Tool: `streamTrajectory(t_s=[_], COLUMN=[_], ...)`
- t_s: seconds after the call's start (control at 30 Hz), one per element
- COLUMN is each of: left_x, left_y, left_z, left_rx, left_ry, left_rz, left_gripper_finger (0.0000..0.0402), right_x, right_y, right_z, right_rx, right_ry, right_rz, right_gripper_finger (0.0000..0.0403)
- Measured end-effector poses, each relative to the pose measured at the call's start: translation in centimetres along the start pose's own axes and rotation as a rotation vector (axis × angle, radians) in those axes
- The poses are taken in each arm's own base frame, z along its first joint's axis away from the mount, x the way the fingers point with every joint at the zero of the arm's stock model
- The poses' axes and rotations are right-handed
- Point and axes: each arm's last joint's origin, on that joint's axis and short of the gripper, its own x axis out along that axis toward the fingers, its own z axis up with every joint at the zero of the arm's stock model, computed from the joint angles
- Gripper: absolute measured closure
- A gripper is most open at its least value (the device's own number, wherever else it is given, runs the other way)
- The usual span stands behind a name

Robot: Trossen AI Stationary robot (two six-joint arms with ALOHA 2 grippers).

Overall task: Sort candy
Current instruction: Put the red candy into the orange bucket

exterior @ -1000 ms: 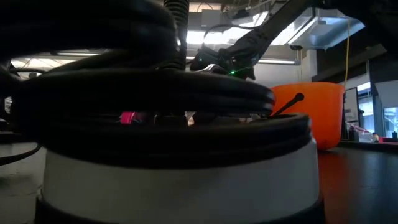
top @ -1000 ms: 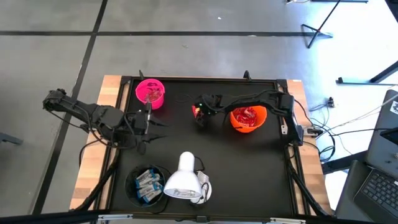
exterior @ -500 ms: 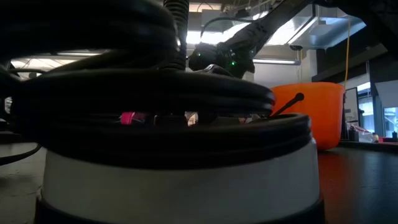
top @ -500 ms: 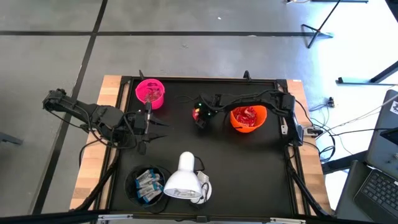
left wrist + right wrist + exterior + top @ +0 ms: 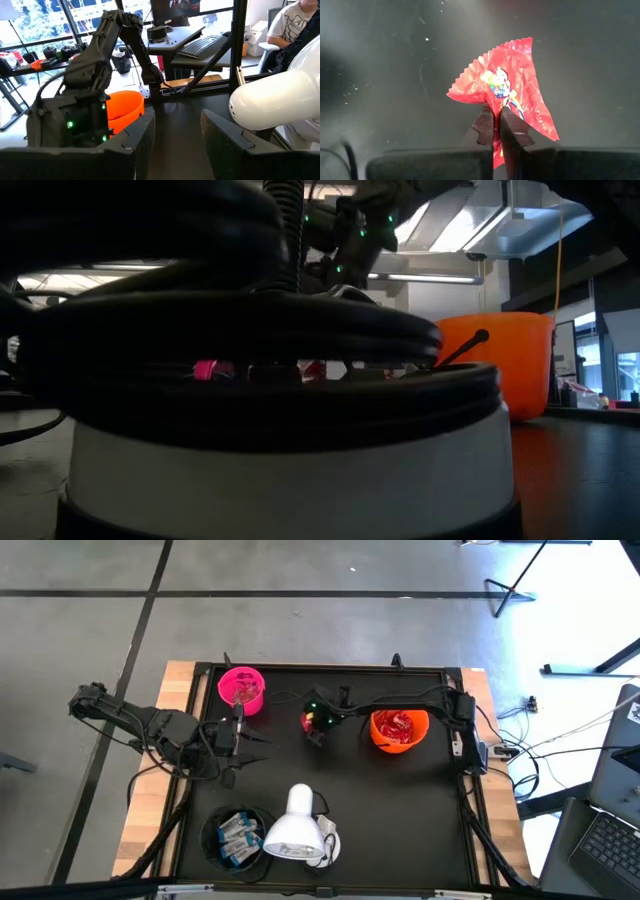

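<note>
You've got 1 red crinkly packet (image 5: pixel 506 95) pinched, and it's off the mat, hanging out past the fingertips with its long axis running straight on from the fingers (image 5: pixel 512 131). The right gripper (image 5: pixel 313 723) has its 2 fingers pressed together on the packet's lower edge, so most of the wrapper fans free beyond the tips.

Take the orange cup (image 5: pixel 400 731) as your landmark. The packet sits just to its left in the overhead view, close beside it but apart from its rim, with bare black mat (image 5: pixel 380 810) between. That cup already holds red packets (image 5: pixel 399 726), so I'd judge it the matching home, and the move ahead is a short carry rightward from gripper to cup. The right arm is clearly the nearer 1.

Left of the gripper, farther from the orange cup, the pink cup (image 5: pixel 241 688) stands at the mat's back edge. The black cup (image 5: pixel 236 835) with white-and-blue bars (image 5: pixel 234 830) is at the front, touching the white lamp head (image 5: pixel 295 830).

Your left gripper (image 5: pixel 177 131) waits well to the left of the orange cup, fingers spread and holding nothing.
</note>
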Motion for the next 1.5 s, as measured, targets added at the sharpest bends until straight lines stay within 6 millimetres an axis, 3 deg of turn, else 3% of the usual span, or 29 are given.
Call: streamTrajectory(t_s=[0.37,0.63,0.87,1.2,1.5], left_x=[0.0,-0.1,-0.1,-0.1,-0.1], left_y=[0.0,-0.2,-0.3,-0.2,-0.2], left_z=[-0.1,-0.2,-0.4,-0.4,-0.3], left_rx=[0.008,0.010,-0.005,-0.028,-0.035], left_ry=[0.005,0.019,0.038,0.044,0.030], left_rz=[-0.001,-0.015,-0.016,-0.012,-0.009], left_gripper_finger=[0.0250,0.0250,0.0250,0.0250,0.0250], right_x=[-4.9,-8.2,-12.7,-18.9,-21.7], right_y=[2.1,2.5,4.1,6.8,6.3], right_z=[2.4,2.4,1.9,-2.2,-8.4], right_rx=[-0.071,-0.076,-0.112,-0.171,-0.074], right_ry=[0.037,0.010,-0.067,-0.135,-0.232], right_rz=[-0.059,-0.030,-0.026,-0.023,-0.032], right_gripper_finger=[0.0396,0.0399,0.0400,0.0400,0.0399])
